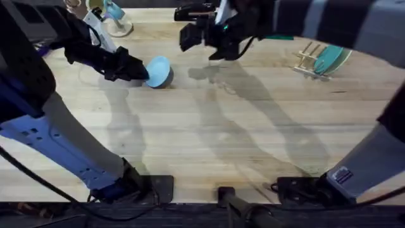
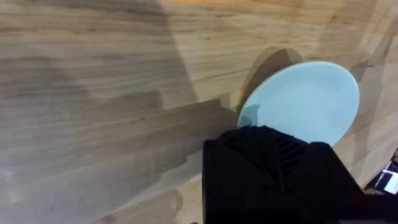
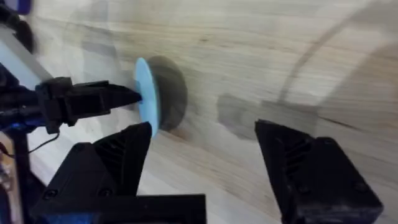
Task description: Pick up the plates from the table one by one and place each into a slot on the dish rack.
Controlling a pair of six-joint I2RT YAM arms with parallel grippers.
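Left gripper [image 1: 140,71], fingers clamped on the light blue plate [image 1: 158,71], at 10 o'clock on the worktop [image 1: 209,133]. Right gripper [image 3: 205,155] fingers wide, empty. Teal plate [image 1: 330,59] in rack [image 1: 308,60].

table [image 1: 209,133]: pale wood, visible grain, matt | light blue plate [image 1: 159,71]: smooth plastic | dish rack [image 1: 308,60]: light wood

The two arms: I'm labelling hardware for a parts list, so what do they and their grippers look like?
Both arms are mostly black, with pale blue-grey link covers near the bases. The left gripper has black fingers and thin black cables trailing along its arm. The right gripper has blocky black fingers with ribbed inner faces. A small label sits on the right arm's lower link.
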